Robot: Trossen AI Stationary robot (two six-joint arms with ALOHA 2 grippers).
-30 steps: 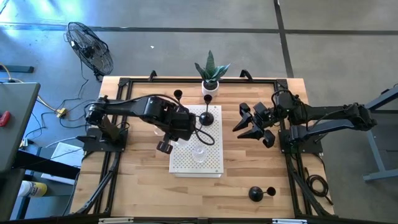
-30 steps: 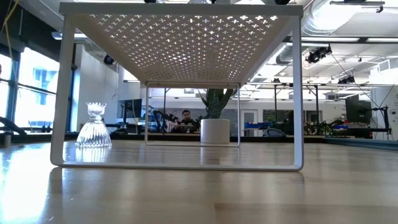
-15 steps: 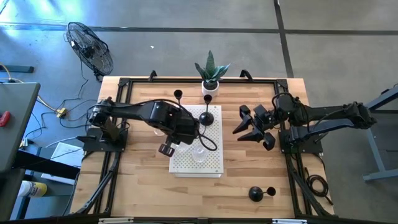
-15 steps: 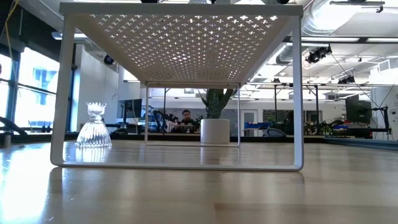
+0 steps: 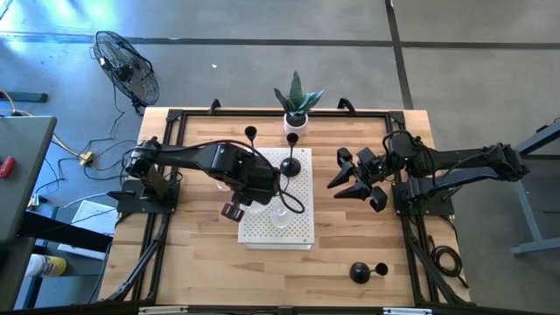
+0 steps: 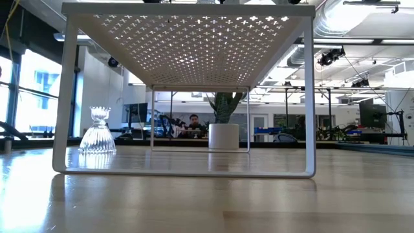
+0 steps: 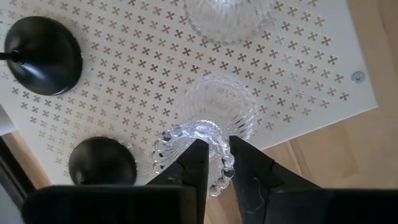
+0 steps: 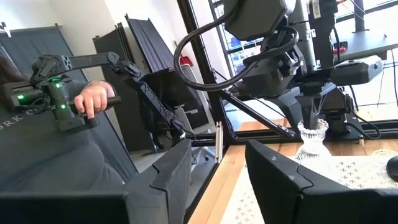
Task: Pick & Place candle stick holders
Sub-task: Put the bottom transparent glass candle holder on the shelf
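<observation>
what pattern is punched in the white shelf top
Rows of small cross-shaped holes in the white shelf top, clearest in the left wrist view.

Desk [image 5: 192, 262]: light wood, butcher-block grain, black frame rails. Perforated stand [image 5: 297, 227]: white, regular cross-shaped cutouts. Candle stick holders: black domed one [image 5: 290, 164] on stand, black one [image 5: 360, 272] on desk; ribbed clear glass one [image 7: 214, 112]. Plant [image 5: 297, 94]: green leaves, white pot [image 6: 224, 136]. Arms dark.
</observation>
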